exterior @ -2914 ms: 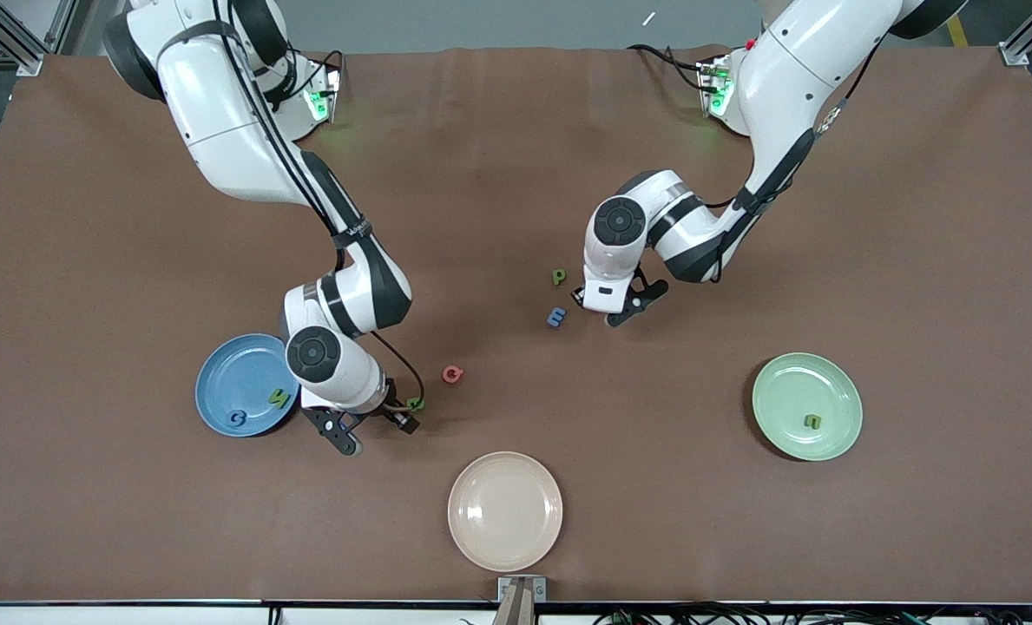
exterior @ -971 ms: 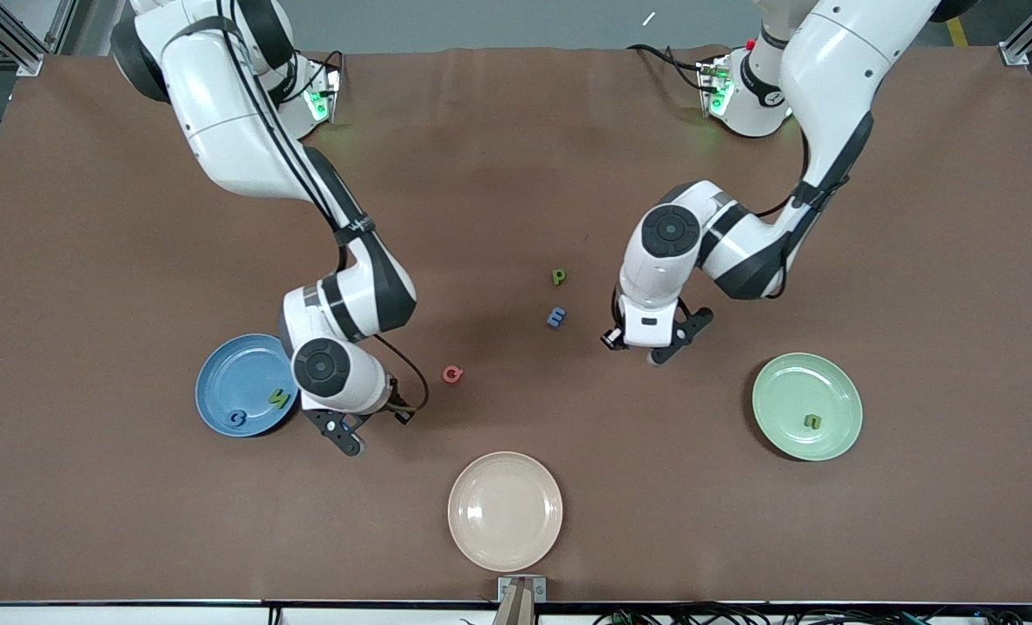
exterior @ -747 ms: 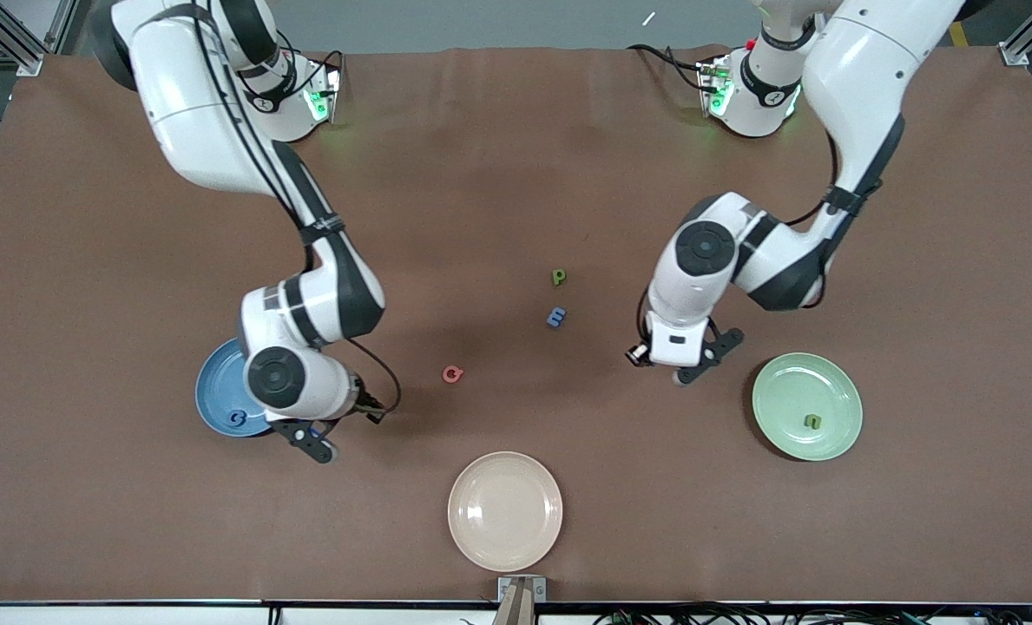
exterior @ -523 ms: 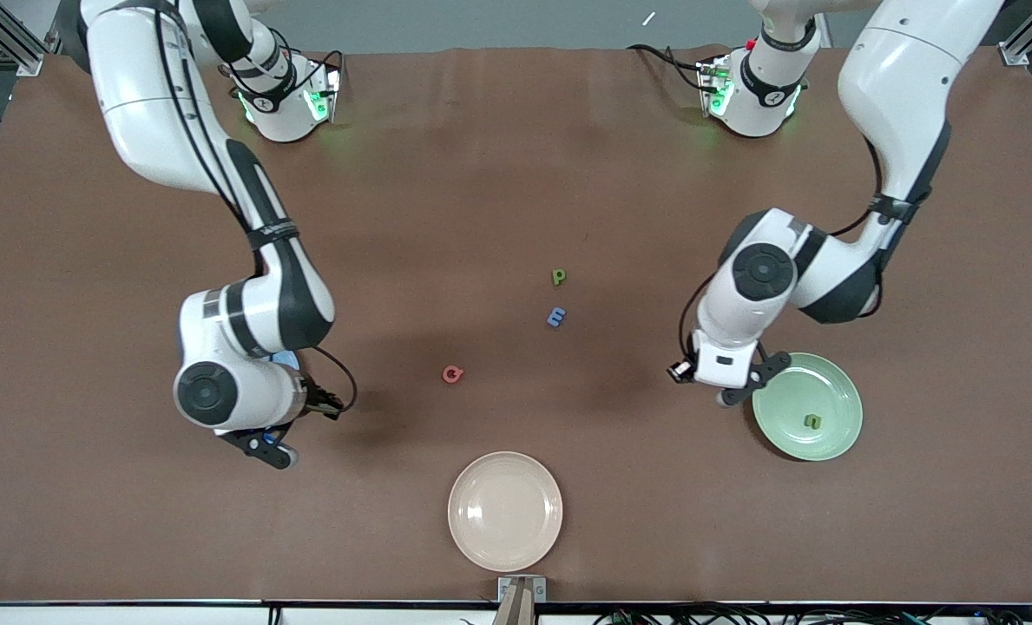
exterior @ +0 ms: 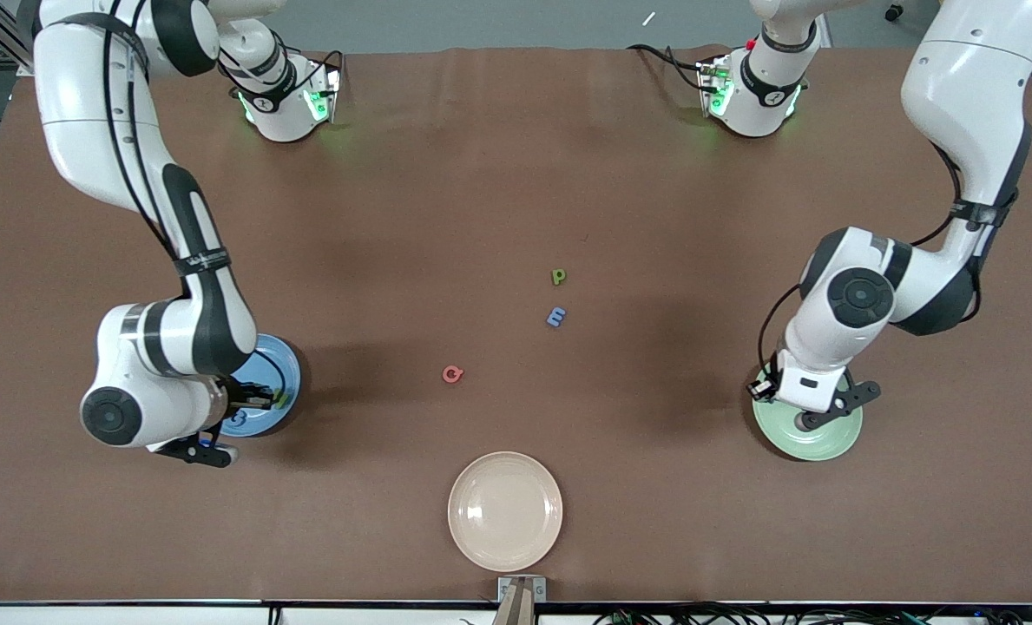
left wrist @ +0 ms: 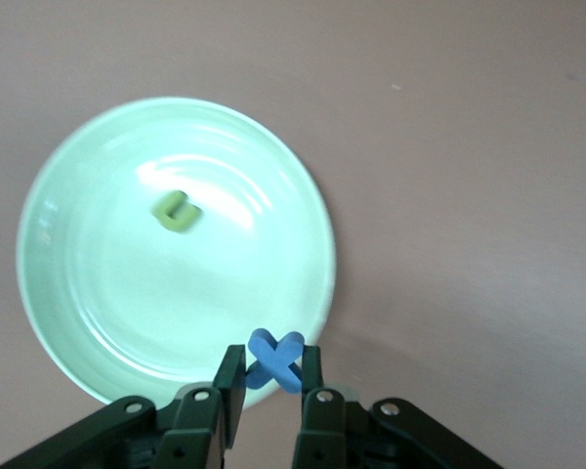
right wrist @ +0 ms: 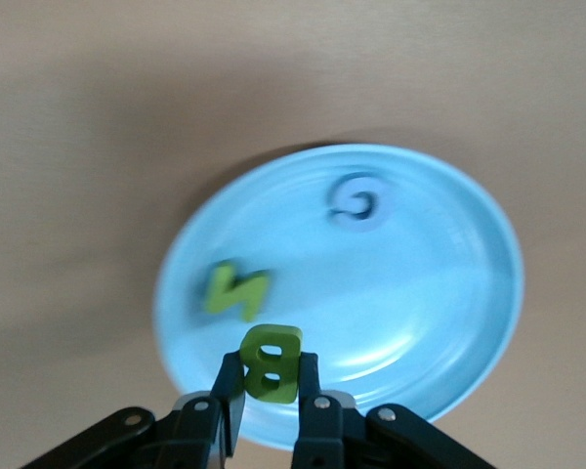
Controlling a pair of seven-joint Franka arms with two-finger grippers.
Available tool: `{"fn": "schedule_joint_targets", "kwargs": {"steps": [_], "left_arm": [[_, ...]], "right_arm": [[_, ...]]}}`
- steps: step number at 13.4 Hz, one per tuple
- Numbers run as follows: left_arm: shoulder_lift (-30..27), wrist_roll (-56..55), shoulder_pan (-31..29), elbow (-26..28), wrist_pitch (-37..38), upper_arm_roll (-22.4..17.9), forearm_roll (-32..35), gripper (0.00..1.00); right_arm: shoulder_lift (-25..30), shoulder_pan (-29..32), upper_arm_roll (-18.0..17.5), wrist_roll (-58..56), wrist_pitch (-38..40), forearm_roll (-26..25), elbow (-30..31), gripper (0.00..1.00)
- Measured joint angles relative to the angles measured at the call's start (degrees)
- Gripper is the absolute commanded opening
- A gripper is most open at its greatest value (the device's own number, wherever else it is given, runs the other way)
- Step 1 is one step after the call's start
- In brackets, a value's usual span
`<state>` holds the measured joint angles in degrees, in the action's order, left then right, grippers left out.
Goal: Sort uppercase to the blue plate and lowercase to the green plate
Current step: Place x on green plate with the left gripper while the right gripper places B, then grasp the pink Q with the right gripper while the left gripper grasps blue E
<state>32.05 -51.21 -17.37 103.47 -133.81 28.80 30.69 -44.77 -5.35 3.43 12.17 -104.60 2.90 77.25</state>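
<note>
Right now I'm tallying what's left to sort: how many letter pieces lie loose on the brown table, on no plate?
3: the small green letter p, the small blue letter m nearer the front camera, and the small red letter Q nearer still, toward the right arm's end. The arms may hide others.

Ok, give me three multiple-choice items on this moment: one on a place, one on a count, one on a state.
1. Where is the left end effector?
A. over the green plate
B. over the beige plate
C. over bare table

2. How many letters lie loose on the table?
A. one
B. three
C. five

3. What does the right end effector hold?
A. nothing
B. green B
C. red Q

Answers:
1. A: the left wrist view shows it at the plate's rim, shut on the blue x.
2. B: green p, blue m and red Q.
3. B: it is pinched over the blue plate.
</note>
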Motion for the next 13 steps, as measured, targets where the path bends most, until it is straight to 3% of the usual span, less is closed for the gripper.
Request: {"fn": "schedule_joint_targets", "kwargs": {"steps": [1, 2, 4, 5, 6, 7, 10, 13], "left_arm": [[0.5, 1.5, -1.3, 0.0, 0.0, 0.0, 0.4, 0.01], [1.2, 2.6, -2.3, 0.0, 0.0, 0.0, 0.9, 0.02], [3.1, 3.0, -3.7, 0.0, -0.4, 0.0, 2.4, 0.06], [4.2, 3.0, -4.4, 0.0, -0.8, -0.1, 3.2, 0.10], [5.2, 3.0, -5.0, 0.0, -1.2, -0.1, 4.0, 0.16], [6.0, 3.0, -5.4, 0.0, -1.3, -0.1, 4.3, 0.28], [6.6, 3.0, -5.8, 0.0, -1.5, 0.0, 4.5, 0.97], [6.4, 3.0, -5.8, -0.4, -1.6, 0.0, 4.5, 1.00]], "right_arm": [[0.1, 0.8, 0.0, -1.6, -0.9, 0.0, 1.0, 0.08], [0.4, 1.3, 0.0, -2.5, -2.7, 0.0, 2.6, 0.19], [1.3, 1.2, -0.2, -2.9, -7.2, 0.0, 6.8, 0.64], [1.6, 1.1, -0.3, -2.9, -8.3, 0.0, 8.2, 0.92], [1.9, 1.1, -0.4, -2.9, -8.7, 0.0, 9.1, 0.98], [2.1, 1.1, -0.4, -2.9, -8.9, 0.0, 9.6, 0.99], [3.3, 0.4, -1.0, -2.8, -9.0, 0.1, 9.6, 1.00], [5.4, -3.4, -1.4, 2.7, -9.3, 0.4, 8.7, 1.00]]}}
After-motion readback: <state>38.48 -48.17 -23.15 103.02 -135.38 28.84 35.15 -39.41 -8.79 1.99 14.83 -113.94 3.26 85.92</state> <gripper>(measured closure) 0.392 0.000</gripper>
